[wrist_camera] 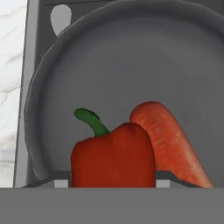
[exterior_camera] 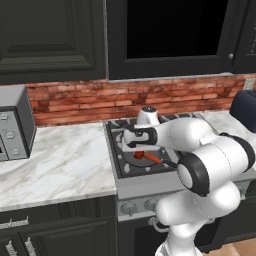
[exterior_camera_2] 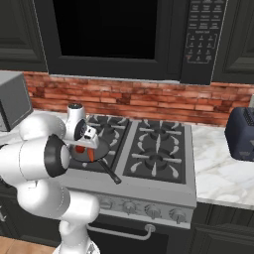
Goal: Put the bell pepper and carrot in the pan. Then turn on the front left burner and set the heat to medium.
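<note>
The dark grey pan [wrist_camera: 131, 65] sits on the front left burner [exterior_camera: 119, 159] of the silver stove. Its thin black handle [exterior_camera_2: 109, 172] points toward the stove front. My gripper [wrist_camera: 113, 181] hangs low over the pan [exterior_camera: 131, 160], shut on the red bell pepper [wrist_camera: 113, 157] with its green stem up. The pepper [exterior_camera: 139, 154] is just above or on the pan floor; I cannot tell which. The orange carrot [wrist_camera: 170, 140] lies in the pan right beside the pepper. In the base views the gripper [exterior_camera: 137, 149] [exterior_camera_2: 90, 145] points down at the pan [exterior_camera_2: 82, 155], with the carrot [exterior_camera: 152, 158] next to it.
A white part of my own arm, with a dark top, is close above my hand. Stove knobs [exterior_camera_2: 130, 208] line the front panel. A grey appliance [exterior_camera: 15, 125] stands on the left counter and a dark toaster [exterior_camera_2: 240, 134] on the right counter.
</note>
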Controlling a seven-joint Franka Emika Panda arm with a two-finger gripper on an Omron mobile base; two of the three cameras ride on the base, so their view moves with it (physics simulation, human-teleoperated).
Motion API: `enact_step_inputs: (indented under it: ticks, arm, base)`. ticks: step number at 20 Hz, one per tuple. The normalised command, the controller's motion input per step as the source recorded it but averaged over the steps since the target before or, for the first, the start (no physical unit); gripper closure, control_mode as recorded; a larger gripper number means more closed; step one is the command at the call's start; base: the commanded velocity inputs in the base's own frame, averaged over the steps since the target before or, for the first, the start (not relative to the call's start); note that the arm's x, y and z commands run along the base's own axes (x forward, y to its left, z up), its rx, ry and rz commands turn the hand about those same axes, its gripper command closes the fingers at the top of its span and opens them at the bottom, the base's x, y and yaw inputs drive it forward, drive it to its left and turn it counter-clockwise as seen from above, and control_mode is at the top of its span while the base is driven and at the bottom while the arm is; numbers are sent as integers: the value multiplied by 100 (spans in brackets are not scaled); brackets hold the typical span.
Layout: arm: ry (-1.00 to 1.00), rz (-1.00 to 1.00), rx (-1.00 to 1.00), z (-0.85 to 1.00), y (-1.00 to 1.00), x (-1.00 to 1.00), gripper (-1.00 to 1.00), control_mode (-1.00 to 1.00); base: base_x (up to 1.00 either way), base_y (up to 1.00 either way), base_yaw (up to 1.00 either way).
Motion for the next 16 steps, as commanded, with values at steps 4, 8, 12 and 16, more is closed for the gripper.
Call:
enact_step_inputs:
  ticks: [4, 8, 12, 16]
  arm:
    - [2, 0, 0, -10, -5, 0, 100, -100]
    - [2, 0, 0, 0, -4, 0, 100, -100]
    - [3, 0, 0, 0, 0, 0, -100, -100]
    - [2, 0, 0, 0, 0, 0, -100, -100]
  base:
    - [0, 0, 0]
    - [0, 0, 0]
    - [0, 0, 0]
    - [0, 0, 0]
